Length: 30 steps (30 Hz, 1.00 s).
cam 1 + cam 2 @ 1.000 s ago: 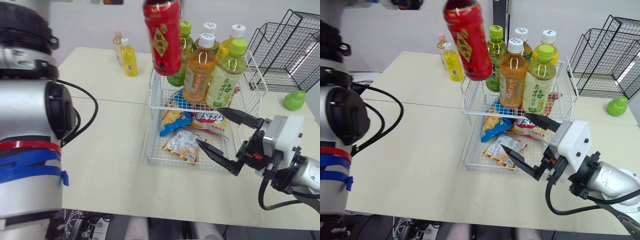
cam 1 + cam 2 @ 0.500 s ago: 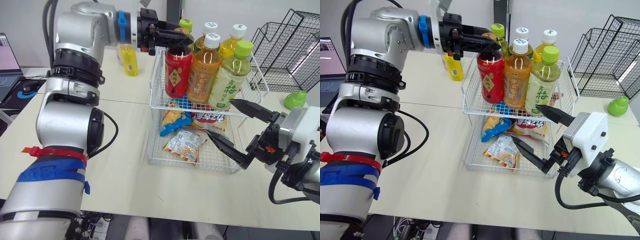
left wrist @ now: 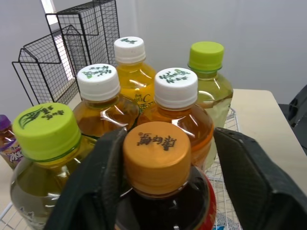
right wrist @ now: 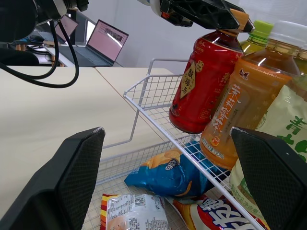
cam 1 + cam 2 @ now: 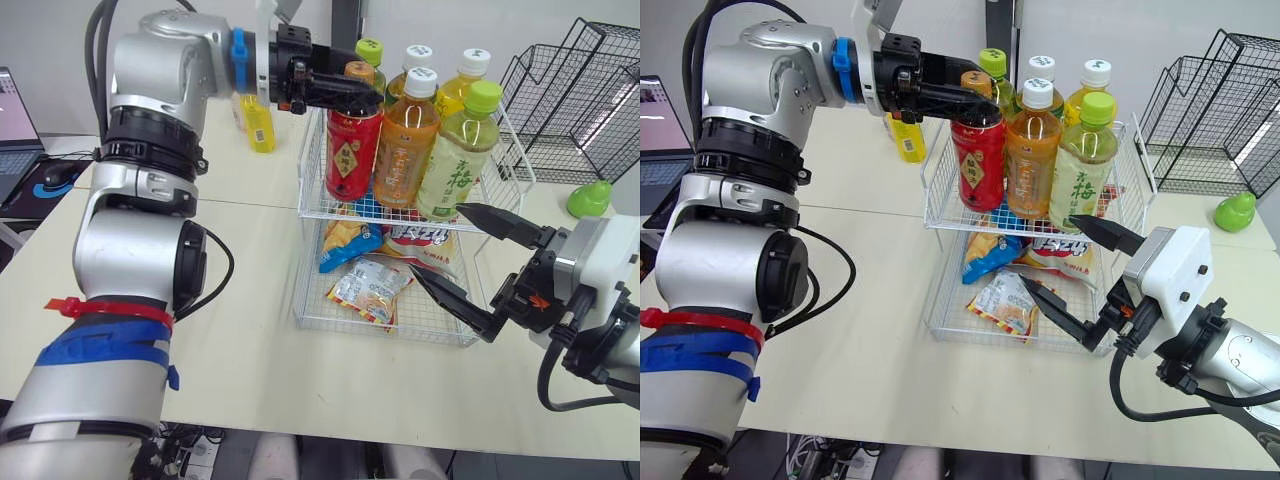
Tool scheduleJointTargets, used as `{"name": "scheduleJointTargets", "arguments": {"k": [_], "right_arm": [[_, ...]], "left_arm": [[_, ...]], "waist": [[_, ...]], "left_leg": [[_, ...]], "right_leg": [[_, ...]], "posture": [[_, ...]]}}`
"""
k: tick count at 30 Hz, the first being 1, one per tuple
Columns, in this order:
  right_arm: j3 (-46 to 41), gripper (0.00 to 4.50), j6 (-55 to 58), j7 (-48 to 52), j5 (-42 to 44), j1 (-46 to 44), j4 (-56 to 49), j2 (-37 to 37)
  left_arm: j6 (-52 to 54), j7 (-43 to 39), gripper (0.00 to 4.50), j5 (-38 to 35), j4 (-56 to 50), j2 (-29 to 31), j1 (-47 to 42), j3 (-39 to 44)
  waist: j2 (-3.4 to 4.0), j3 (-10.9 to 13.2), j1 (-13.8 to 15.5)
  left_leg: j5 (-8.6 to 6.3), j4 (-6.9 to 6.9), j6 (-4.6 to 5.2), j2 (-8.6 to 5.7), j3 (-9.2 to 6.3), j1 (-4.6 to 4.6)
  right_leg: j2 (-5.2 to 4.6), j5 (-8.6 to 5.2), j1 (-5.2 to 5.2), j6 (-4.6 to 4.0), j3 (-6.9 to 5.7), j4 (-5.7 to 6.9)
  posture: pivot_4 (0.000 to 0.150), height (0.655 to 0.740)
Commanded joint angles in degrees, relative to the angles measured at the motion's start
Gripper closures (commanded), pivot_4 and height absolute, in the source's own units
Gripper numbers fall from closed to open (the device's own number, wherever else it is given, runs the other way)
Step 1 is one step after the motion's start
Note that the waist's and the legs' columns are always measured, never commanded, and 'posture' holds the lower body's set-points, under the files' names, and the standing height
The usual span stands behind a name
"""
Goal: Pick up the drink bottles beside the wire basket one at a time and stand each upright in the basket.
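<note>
— Entry one: white two-tier wire basket (image 5: pixel 312 150). Contents?

— Upper tier: red plastic bottle with an orange cap (image 5: pixel 352 150) at the basket's front left corner, leaning a little, base down in the tier. Just beside it is the amber tea bottle with a white cap (image 5: pixel 405 140), then the pale green bottle with a lime cap (image 5: pixel 455 160). Behind them, a back row of three capped bottles (image 5: pixel 420 58). Lower tier: crinkled snack packets (image 5: pixel 372 285).

— Grippers?

— Left gripper (image 5: pixel 358 86): black fingers opening round the red bottle's neck, at the cap. Right gripper (image 5: pixel 440 240): spread wide, just before the basket's front right.

— Outside the basket?

— Small yellow bottle (image 5: pixel 257 122), upright on the cream table (image 5: pixel 230 300), near the basket's back left corner.
</note>
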Motion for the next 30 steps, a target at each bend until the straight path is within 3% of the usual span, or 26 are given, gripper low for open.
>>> {"name": "scheduleJointTargets", "arguments": {"k": [1,2,15,20,23,25,30], "right_arm": [[-2.3,0.00,-0.7,-0.2,-0.2,-0.2,-1.6,0.0],[-2.4,0.00,-0.6,-0.2,-0.2,-0.1,-1.6,0.0],[-4.4,0.00,1.1,-0.9,0.6,0.7,-1.1,1.8],[-8.5,0.00,3.4,-1.9,-2.3,1.9,1.2,2.1],[-31.0,0.00,5.4,9.9,1.8,7.0,10.4,1.6],[-37.8,0.00,4.8,14.3,0.1,8.4,15.6,2.1],[-33.0,0.00,-2.6,17.4,-13.1,7.9,25.0,5.6]], "left_arm": [[0.8,-1.4,0.32,-1.5,-2.9,2.0,-1.5,1.6],[0.9,-1.9,0.03,-1.6,-3.4,2.7,-1.6,1.8],[3.2,-0.2,0.03,-2.9,-10.5,12.8,1.6,4.7],[-3.3,10.5,0.03,-0.6,-10.2,15.4,7.0,8.3],[-8.8,19.3,0.03,1.5,-9.1,17.2,11.8,11.0],[-11.9,24.6,0.03,2.7,-9.5,18.2,16.4,12.3],[-15.2,34.5,0.03,2.3,-13.1,17.8,30.6,17.0]], "waist": [[0.00,0.0,0.0],[0.00,0.0,0.0],[0.03,0.0,-0.2],[0.04,0.0,0.0],[0.04,0.0,0.3],[0.02,0.0,0.3],[0.05,-0.1,0.1]], "left_leg": [[0.00,0.00,0.00,0.00,0.01,0.00],[0.00,0.00,0.00,0.00,0.00,0.00],[0.01,0.00,-0.01,0.04,0.00,0.08],[0.01,0.04,-0.02,0.05,-0.03,0.15],[0.01,0.04,-0.02,0.03,-0.04,0.20],[0.01,0.02,-0.01,0.01,-0.02,0.24],[0.00,-0.04,-0.01,0.01,0.06,0.67]], "right_leg": [[0.00,0.00,0.00,0.00,0.00,0.00],[0.00,0.00,0.00,0.00,0.00,0.00],[0.02,0.00,0.04,0.00,0.00,0.05],[-0.02,0.00,0.15,0.00,-0.02,0.06],[-0.07,0.00,0.24,0.00,-0.03,0.03],[-0.13,0.01,0.34,0.00,-0.05,-0.06],[-0.15,0.01,0.62,0.01,0.01,-0.01]], "posture": [[0.150,0.7134],[0.150,0.7134],[0.150,0.7134],[0.150,0.7134],[0.150,0.7134],[0.150,0.7134],[0.150,0.7134]]}}
